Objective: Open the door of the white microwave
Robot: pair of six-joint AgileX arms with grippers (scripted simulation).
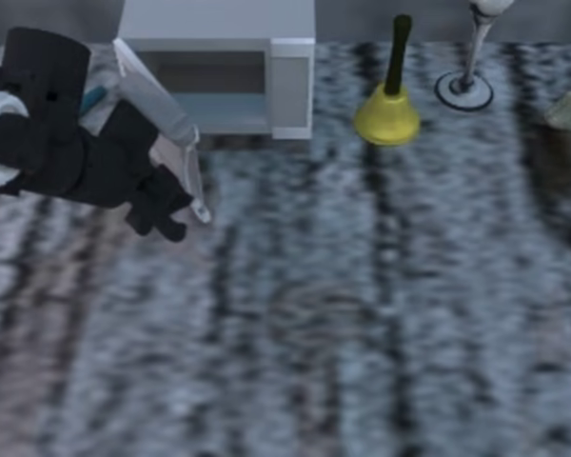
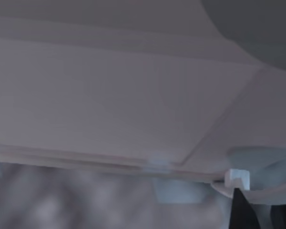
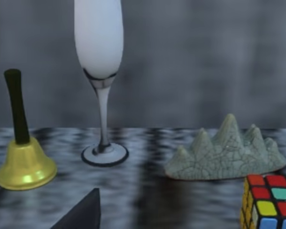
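The white microwave (image 1: pixel 290 86) stands at the back left of the table. Its door (image 1: pixel 157 100) is swung out towards the front left, leaving the cavity exposed. My left gripper (image 1: pixel 171 209) is at the door's free edge, shut on the white bar handle (image 1: pixel 198 195). In the left wrist view the door panel (image 2: pixel 109 95) fills most of the picture, and the left gripper (image 2: pixel 260 214) sits just under the handle's end (image 2: pixel 238 179). My right arm is out of the top view; only a dark part of the right gripper (image 3: pixel 83 212) shows, parked low over the table at the right.
To the right of the microwave stands a yellow bell (image 1: pixel 387 114) with a black handle. Further right is a tall wine glass (image 1: pixel 466 86). A grey crackled mountain-shaped piece (image 3: pixel 224 155) and a colour cube (image 3: pixel 269 202) lie at the far right.
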